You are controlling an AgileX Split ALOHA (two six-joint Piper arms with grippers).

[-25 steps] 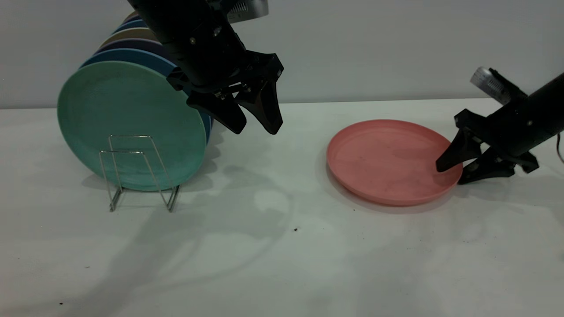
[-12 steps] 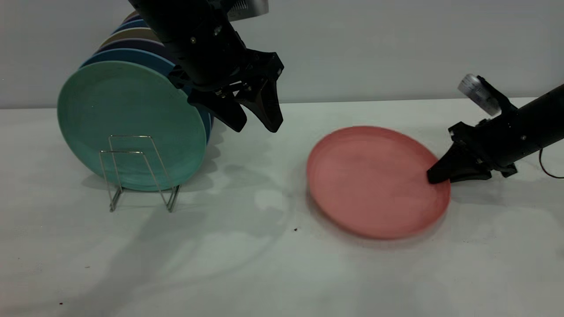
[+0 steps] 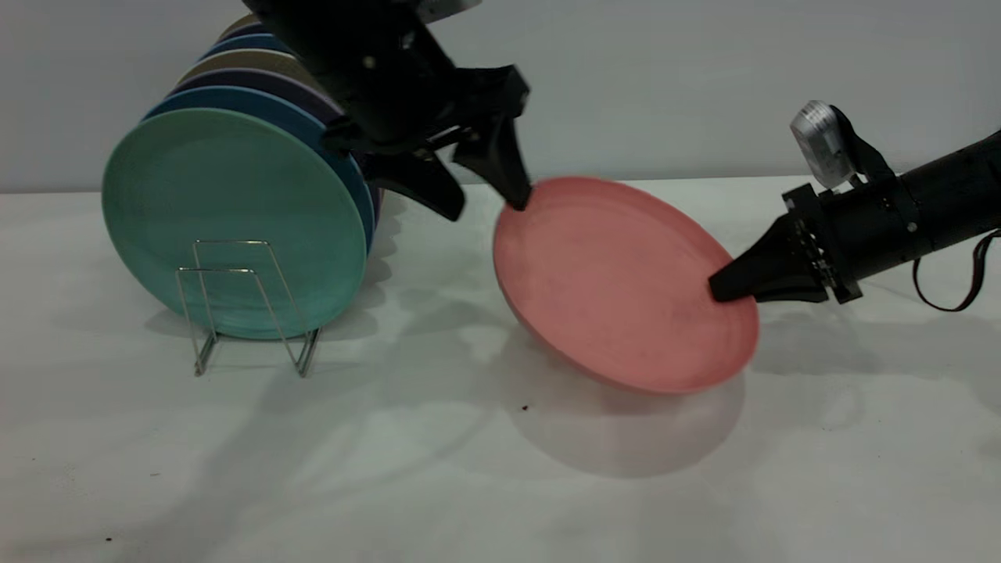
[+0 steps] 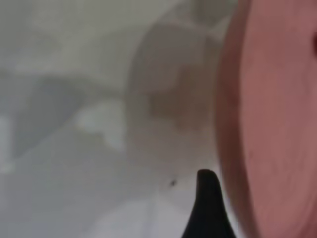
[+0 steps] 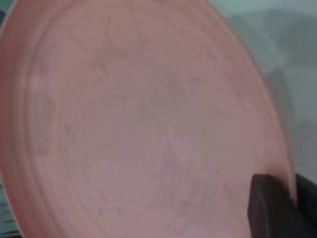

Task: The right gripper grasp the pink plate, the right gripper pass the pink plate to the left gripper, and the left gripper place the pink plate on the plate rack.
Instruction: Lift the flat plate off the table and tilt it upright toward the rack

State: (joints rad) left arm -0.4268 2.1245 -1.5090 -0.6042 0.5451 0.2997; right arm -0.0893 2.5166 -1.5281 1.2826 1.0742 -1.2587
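Exterior view shows the pink plate [image 3: 618,285], flat on the worktop [image 3: 500,469] a second ago, now lifted and tilted, pinched at its right rim by the right gripper [image 3: 723,285], its far edge just beside one finger of the spread left gripper [image 3: 485,199], which has shifted toward it. One plate rack [image 3: 250,305] holds about six upright plates, the teal-green plate [image 3: 231,219] foremost.

The pink plate [image 3: 618,289] hangs tilted above the table [image 3: 469,469], between the two grippers. The right gripper [image 3: 723,288] pinches its right edge. The left gripper [image 3: 485,199] is at its upper left edge, and the plate rack [image 3: 242,309] stands farther left.
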